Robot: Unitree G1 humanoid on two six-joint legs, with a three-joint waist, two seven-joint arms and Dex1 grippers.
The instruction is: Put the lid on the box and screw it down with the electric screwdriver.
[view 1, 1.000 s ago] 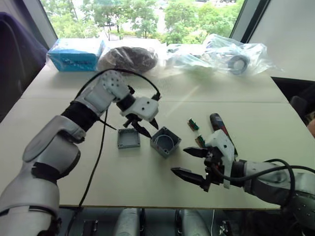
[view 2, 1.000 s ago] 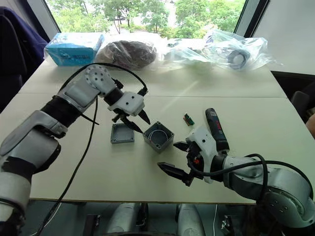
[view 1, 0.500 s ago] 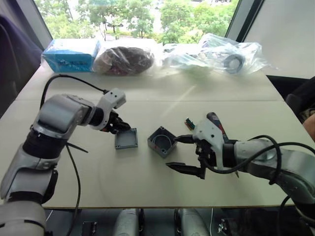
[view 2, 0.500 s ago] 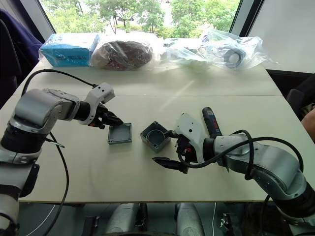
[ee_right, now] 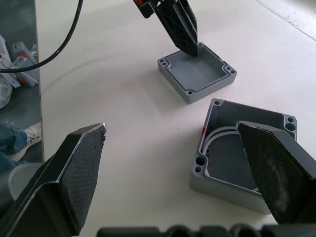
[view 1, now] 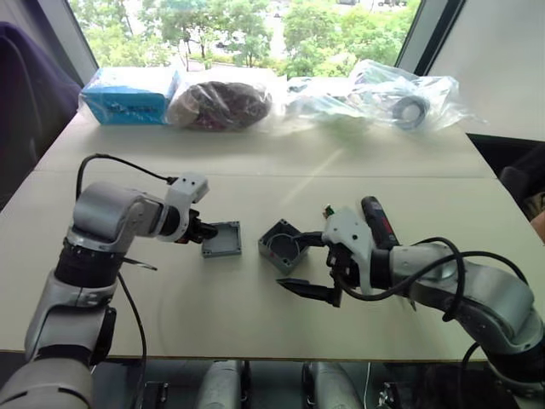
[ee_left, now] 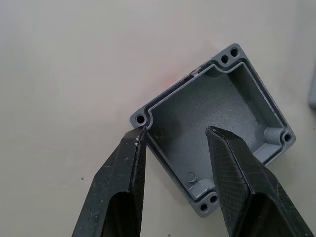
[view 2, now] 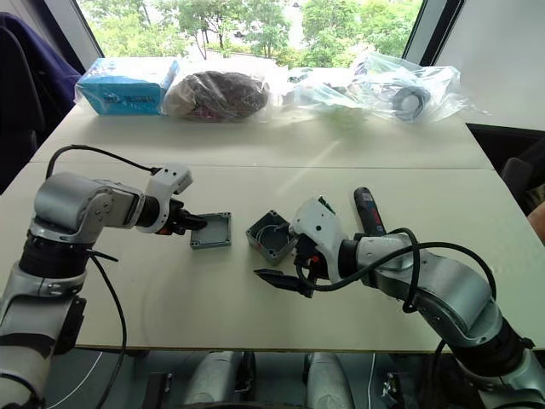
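- Grey, cast-looking and shallow, the small square lid with rounded corners lies hollow side up on the pale table, just beside the deeper grey square box, on the box's left.
- The left gripper has its two black fingers spread over the lid's near corner, one outside the rim, one inside the hollow; they straddle the wall without clamping it.
- The right gripper is spread wide, empty, one finger close over the box's open top.
- The dark pen-shaped electric screwdriver lies on the table beyond the right arm, to the box's right.
- Judgement: the lid looks rigid, light and smooth, likely to skid if pushed; pinching the thin rim wall at mid-side or near this corner should hold it, and it needs flipping before seating.
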